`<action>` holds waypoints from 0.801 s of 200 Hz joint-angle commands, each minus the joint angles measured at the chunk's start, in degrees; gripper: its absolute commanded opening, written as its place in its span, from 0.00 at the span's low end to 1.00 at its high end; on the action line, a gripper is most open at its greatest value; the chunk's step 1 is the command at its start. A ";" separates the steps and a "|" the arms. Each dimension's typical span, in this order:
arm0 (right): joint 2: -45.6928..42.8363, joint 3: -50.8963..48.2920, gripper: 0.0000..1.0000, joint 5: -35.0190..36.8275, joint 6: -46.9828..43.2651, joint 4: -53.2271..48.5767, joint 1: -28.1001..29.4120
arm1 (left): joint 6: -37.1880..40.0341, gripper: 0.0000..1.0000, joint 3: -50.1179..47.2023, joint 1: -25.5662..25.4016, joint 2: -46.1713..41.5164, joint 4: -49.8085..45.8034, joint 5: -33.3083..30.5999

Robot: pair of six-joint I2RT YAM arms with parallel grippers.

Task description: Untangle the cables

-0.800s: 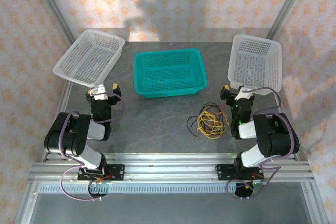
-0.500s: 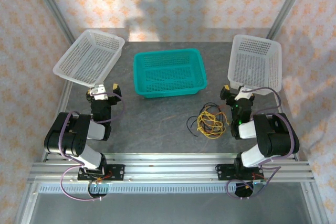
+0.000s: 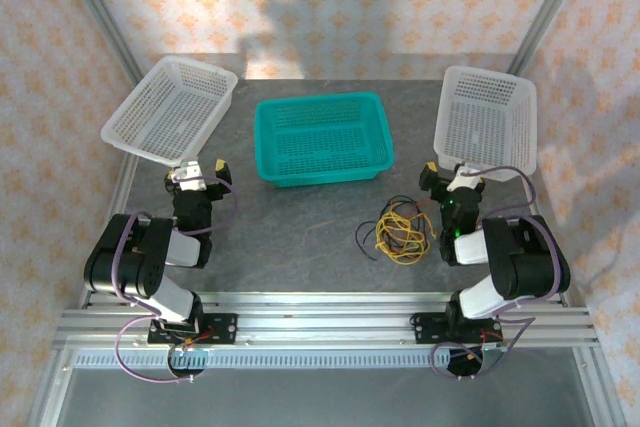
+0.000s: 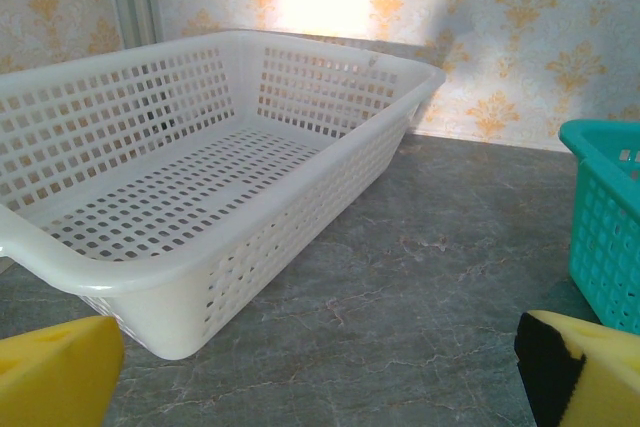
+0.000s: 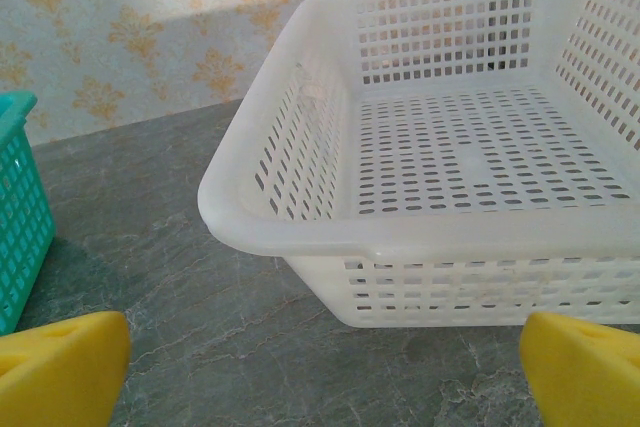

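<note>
Cables point(image 3: 398, 231): yellow, black and brownish-orange wires in one tangled bundle. They lie on the desk point(image 3: 300, 222) just beside the right arm, on its inner side, touching neither set of fingers.
Left fingers point(image 4: 55, 372): yellow pads spread wide apart, holding nothing.
Right fingers point(image 5: 60, 367): yellow pads spread wide apart, holding nothing.
Teal basket point(image 3: 322, 102): mid-desk, beyond the cables.
Left white basket point(image 4: 300, 197): just ahead of the left fingers, at the far left.
Right white basket point(image 5: 400, 237): just ahead of the right fingers, at the far right.

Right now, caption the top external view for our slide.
Tangled yellow, black and orange cables lie beside the right arm, near a teal plastic basket.
</note>
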 commanded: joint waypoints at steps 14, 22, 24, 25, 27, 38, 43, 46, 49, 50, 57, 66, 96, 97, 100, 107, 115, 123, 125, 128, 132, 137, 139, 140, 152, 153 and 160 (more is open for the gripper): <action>0.19 0.91 1.00 0.12 -0.87 0.99 0.02 | 0.44 1.00 -0.26 0.07 -0.26 1.12 -0.23; 0.07 0.60 1.00 0.16 -0.93 1.50 0.02 | 1.21 1.00 -1.05 -1.15 -1.47 1.49 -1.97; -0.09 0.44 1.00 -0.04 -0.99 1.70 0.02 | 1.49 1.00 -1.27 -1.51 -1.94 1.45 -2.45; -0.13 0.40 1.00 -0.09 -1.09 1.81 0.02 | 1.64 1.00 -1.38 -1.64 -2.18 1.38 -2.56; -0.22 0.20 1.00 -0.50 -1.20 2.00 0.02 | 1.90 1.00 -1.68 -1.83 -2.65 1.51 -2.89; -1.20 -0.49 0.99 -1.89 -1.94 2.42 0.10 | 3.57 1.00 -3.32 -4.04 -5.58 2.30 -5.39; -1.66 -0.75 1.00 -1.98 -2.06 2.31 0.18 | 4.09 1.00 -3.86 -5.09 -7.19 1.73 -6.87; -2.10 -0.90 1.00 -1.99 -2.28 2.33 0.27 | 4.39 1.00 -4.11 -5.67 -8.23 1.25 -7.69; -2.45 -1.07 1.00 -1.94 -2.38 2.28 0.41 | 4.54 1.00 -4.26 -6.16 -9.28 0.51 -8.29; -2.67 -1.10 1.00 -1.88 -2.40 2.27 0.44 | 4.57 1.00 -4.33 -6.30 -9.67 0.26 -8.51; -3.97 -1.37 1.00 -1.40 -2.46 1.50 0.57 | 4.52 1.00 -4.75 -7.33 -12.25 -1.99 -9.53; -6.22 -1.21 1.00 -0.80 -2.15 -0.65 0.73 | 4.36 1.00 -5.24 -8.30 -16.50 -4.97 -10.33; -14.25 1.10 1.00 -0.32 0.98 -12.47 0.73 | 2.58 1.00 -4.06 -9.97 -30.19 -20.29 -12.50; -14.55 1.13 1.00 -0.41 1.04 -12.70 0.73 | 2.45 0.99 -3.96 -10.00 -30.59 -20.74 -12.51; -15.37 1.15 1.00 -0.71 1.28 -13.27 0.76 | 2.02 0.99 -3.62 -10.02 -31.59 -22.28 -12.37; -17.17 1.13 1.00 -1.46 1.87 -14.50 0.75 | 1.48 0.99 -2.90 -9.97 -33.47 -25.13 -12.22; -18.75 1.07 1.00 -1.63 3.11 -15.59 0.73 | 0.84 0.99 -2.15 -9.98 -35.18 -27.82 -12.32; -21.11 1.40 1.00 -0.69 5.19 -17.38 0.69 | -0.86 0.99 -1.28 -9.96 -36.78 -30.59 -13.24; -21.51 1.57 1.00 -0.32 5.90 -17.94 0.72 | -1.40 0.99 -1.06 -9.95 -37.09 -31.31 -13.58; -22.05 1.73 1.00 0.20 6.91 -18.91 0.75 | -2.44 0.99 -0.81 -9.96 -37.58 -32.23 -14.41; -22.76 2.21 1.00 1.05 8.47 -20.32 0.73 | -4.07 0.99 -0.31 -10.01 -38.21 -33.58 -15.50; -23.57 2.75 1.00 2.66 10.79 -22.54 0.71 | -6.57 0.99 0.39 -9.96 -38.83 -35.54 -17.21; -23.90 3.20 1.00 3.46 11.72 -23.45 0.72 | -7.66 1.00 0.72 -9.95 -39.10 -36.40 -17.89; -23.99 3.36 1.00 3.81 12.17 -24.04 0.73 | -7.95 0.99 0.85 -9.95 -39.22 -36.88 -18.28; -25.33 5.70 1.00 5.60 15.68 -30.51 0.72 | -15.78 0.99 3.52 -9.95 -40.18 -43.97 -23.14; -25.41 5.84 1.00 5.63 15.86 -30.95 0.72 | -16.14 0.99 3.79 -9.95 -40.20 -44.70 -23.63; -26.13 6.80 1.00 6.20 17.82 -34.14 0.73 | -21.17 0.99 6.00 -10.02 -40.30 -49.94 -26.35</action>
